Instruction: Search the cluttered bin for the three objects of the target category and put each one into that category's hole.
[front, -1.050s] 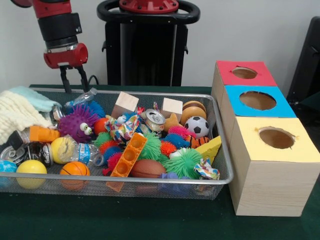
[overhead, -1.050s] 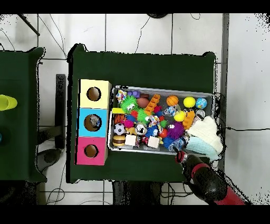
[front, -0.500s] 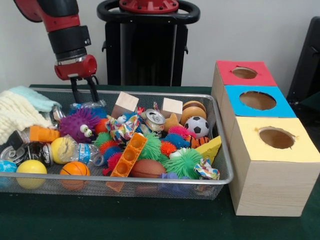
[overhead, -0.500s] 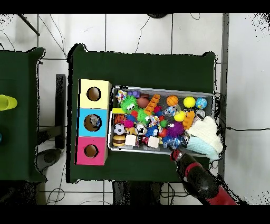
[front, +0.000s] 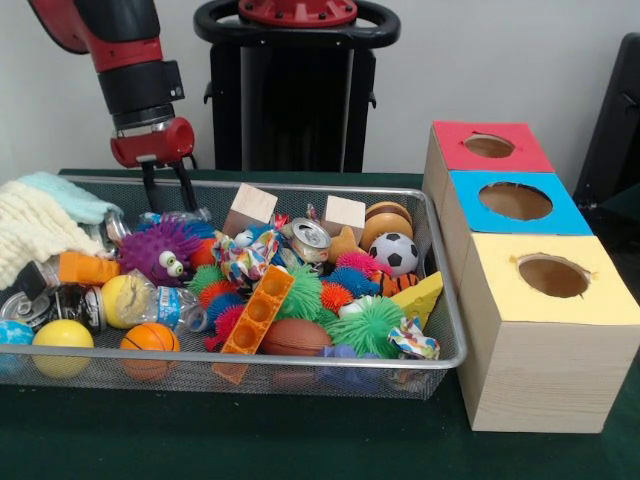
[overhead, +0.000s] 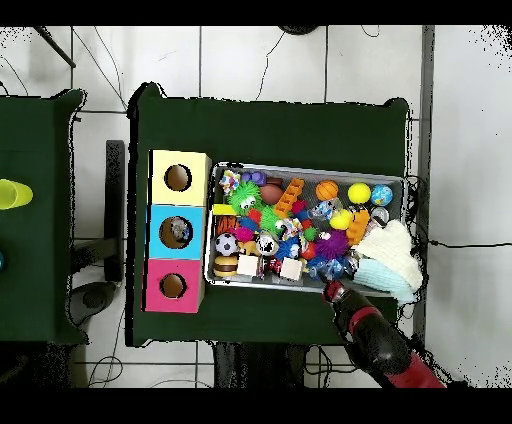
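Red and black, your gripper (front: 168, 190) hangs over the far edge of the wire bin (front: 300, 358), above a clear bottle (front: 175, 214) and a purple spiky ball (front: 158, 250). Its two thin fingers (front: 185, 187) stand a little apart and hold nothing. You can see balls, blocks, cans and cloths piled in the bin. Beside the bin's end stand three boxes with holes: red (front: 487, 146), blue (front: 515, 201), yellow (front: 551, 276).
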